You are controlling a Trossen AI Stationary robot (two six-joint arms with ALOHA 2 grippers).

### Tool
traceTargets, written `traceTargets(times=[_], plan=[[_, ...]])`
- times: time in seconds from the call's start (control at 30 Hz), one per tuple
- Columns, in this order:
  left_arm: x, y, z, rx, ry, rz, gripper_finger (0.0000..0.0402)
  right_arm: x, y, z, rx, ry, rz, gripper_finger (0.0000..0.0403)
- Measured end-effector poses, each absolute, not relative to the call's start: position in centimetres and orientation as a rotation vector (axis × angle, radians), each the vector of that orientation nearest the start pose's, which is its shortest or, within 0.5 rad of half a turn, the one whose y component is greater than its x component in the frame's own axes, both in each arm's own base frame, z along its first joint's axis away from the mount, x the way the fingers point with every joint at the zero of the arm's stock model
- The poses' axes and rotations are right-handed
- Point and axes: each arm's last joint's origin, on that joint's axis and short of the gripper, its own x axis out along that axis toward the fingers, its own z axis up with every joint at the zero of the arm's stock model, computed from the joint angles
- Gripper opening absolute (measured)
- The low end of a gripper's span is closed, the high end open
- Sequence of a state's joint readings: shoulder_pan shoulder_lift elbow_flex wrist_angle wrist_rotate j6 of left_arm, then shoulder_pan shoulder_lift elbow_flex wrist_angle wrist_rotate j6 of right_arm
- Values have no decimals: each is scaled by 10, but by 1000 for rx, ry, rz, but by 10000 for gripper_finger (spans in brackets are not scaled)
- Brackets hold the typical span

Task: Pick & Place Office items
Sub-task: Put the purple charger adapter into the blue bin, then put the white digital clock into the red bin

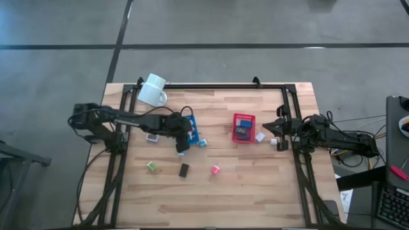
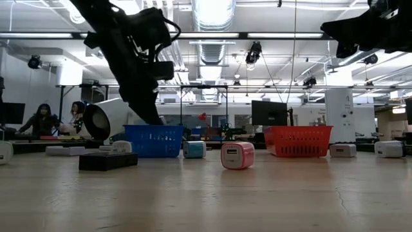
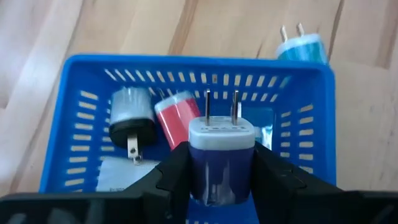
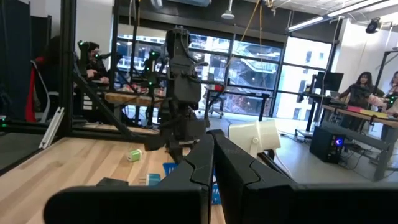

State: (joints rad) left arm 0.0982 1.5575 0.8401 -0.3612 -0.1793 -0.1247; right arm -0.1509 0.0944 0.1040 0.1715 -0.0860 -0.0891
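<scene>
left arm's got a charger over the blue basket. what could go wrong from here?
1. The left claw pinches the purple charger low on its body, prongs pointing away; it could twist or slip out early.
2. The blue basket already holds a black-and-white charger and a red one, so a drop could bounce off them.
3. A teal charger lies just outside the basket wall and could be knocked.

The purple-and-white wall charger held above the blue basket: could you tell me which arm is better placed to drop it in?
Left: its hand grips the purple-and-white wall charger directly over the blue plastic basket.
</scene>
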Motion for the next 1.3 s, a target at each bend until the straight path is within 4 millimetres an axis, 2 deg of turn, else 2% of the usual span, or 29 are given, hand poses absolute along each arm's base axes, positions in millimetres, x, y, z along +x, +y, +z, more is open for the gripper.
traceTargets(times=[0.1, 0.23, 0.37, 0.43, 0.53, 0.67, 0.8, 0.93, 0.97, 1.0, 1.23, 1.3], plan=[[286, 33, 171, -69, 1076, 318, 134, 96, -12, 208, -109, -177, -73, 8], [284, 33, 183, -67, 1056, 315, 236, 96, -12, 208, -110, -177, -73, 8], [279, 33, 206, -52, 990, 301, 324, 96, -12, 208, -109, -176, -73, 8], [276, 32, 220, -37, 941, 291, 346, 96, -12, 208, -109, -175, -73, 8], [265, 31, 247, 6, 823, 269, 353, 96, -12, 208, -109, -175, -73, 8], [243, 27, 284, 85, 555, 149, 316, 96, -12, 208, -109, -173, -72, 8], [213, 25, 305, 136, 309, 53, 216, 96, -12, 208, -110, -174, -73, 8], [189, 25, 301, 159, 202, 116, 68, 96, -12, 208, -110, -175, -72, 8], [185, 24, 297, 161, 187, 126, 36, 96, -12, 208, -110, -176, -72, 8], [181, 24, 293, 158, 175, 139, 20, 96, -12, 208, -110, -176, -73, 8], [159, 23, 254, 134, 115, 184, 4, 96, -12, 209, -111, -190, -73, 8], [152, 22, 249, 135, 99, 200, 3, 96, -12, 209, -109, -192, -73, 8]])
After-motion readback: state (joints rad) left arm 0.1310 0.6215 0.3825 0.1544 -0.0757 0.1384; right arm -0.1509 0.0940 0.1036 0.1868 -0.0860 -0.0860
